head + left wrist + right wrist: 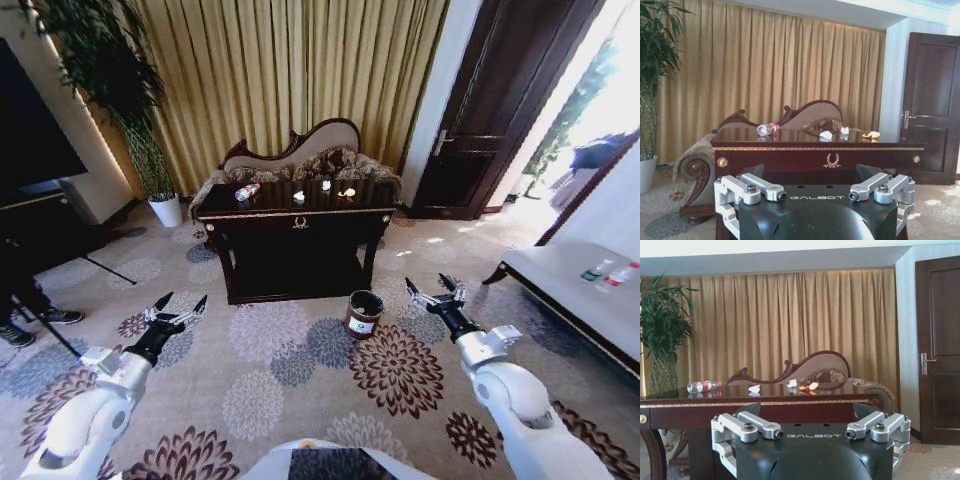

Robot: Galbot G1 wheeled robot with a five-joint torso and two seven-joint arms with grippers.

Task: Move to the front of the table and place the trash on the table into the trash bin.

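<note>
The dark glossy table [300, 222] with gold trim stands a short way ahead on the carpet. On its top lie a clear bottle with a red label [247, 190], two white scraps [298, 196] and a yellowish scrap [347, 193]. The small dark trash bin [363, 313] sits on the floor in front of the table's right end. My left gripper [178, 307] and right gripper [432, 290] hover open and empty, well short of the table. The left wrist view has the bottle [767, 129] lying on its side on the table [815, 148]; the right wrist view has the bottle [703, 386] too.
A carved sofa [300, 155] stands behind the table against gold curtains. A plant in a white pot [165, 209] is at the back left, a dark door [500, 110] at the back right. A pale bench [590, 300] lies to the right, a dark cabinet [30, 215] to the left.
</note>
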